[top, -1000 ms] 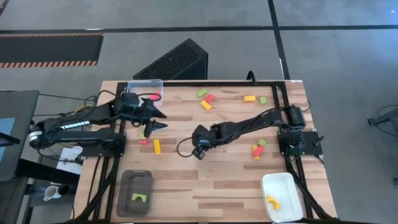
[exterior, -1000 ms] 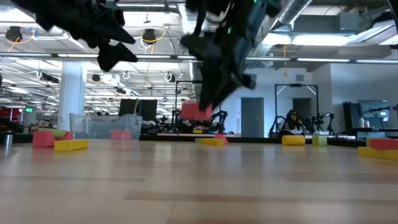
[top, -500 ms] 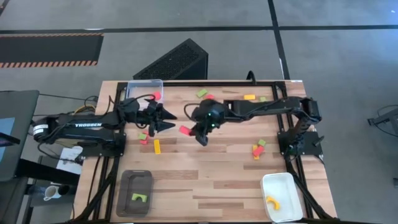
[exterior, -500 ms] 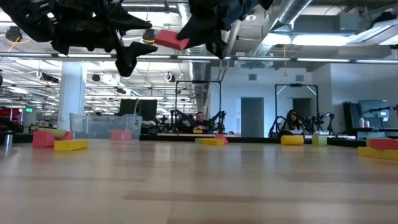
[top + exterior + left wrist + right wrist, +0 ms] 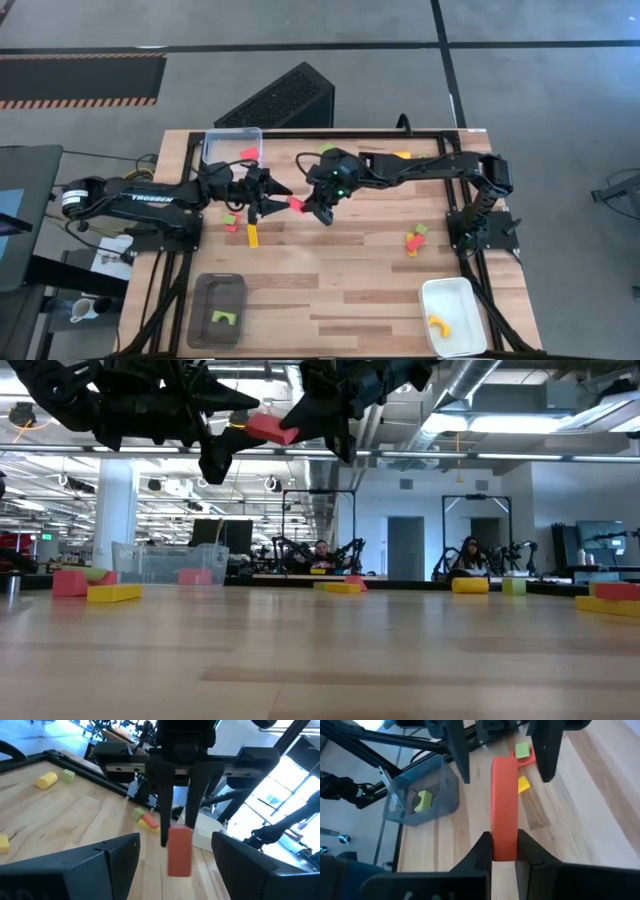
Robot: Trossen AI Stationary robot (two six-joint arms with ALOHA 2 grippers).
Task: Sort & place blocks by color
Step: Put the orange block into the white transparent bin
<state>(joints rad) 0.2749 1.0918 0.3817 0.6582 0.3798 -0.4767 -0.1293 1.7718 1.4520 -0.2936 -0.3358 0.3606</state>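
My right gripper is shut on a red bar block high above the table's middle; the low view shows the red bar block well clear of the wood. My left gripper faces it from the left, open. Its fingers stand on either side of the bar's free end without touching it. Other blocks lie on the table: a yellow bar, and small red and green pieces beside it. My right gripper pinches the red bar by one end between its two fingers. The fingers come from the table's right, slanting downward, and lie along the bar. The rest of the bar sticks out ahead of the fingertips toward my left gripper, lifted clear of the table.
A clear tray with a red piece stands at the far left, a dark grey tray with a green arch at the near left, a white tray with a yellow arch at the near right. Loose blocks lie at the far edge and right.
My right gripper has risen from near the tabletop and gone toward the far edge, carrying the red bar up clear of the table. My left gripper has moved toward the right and tipped level, so its open fingers now stand around the bar's free end.
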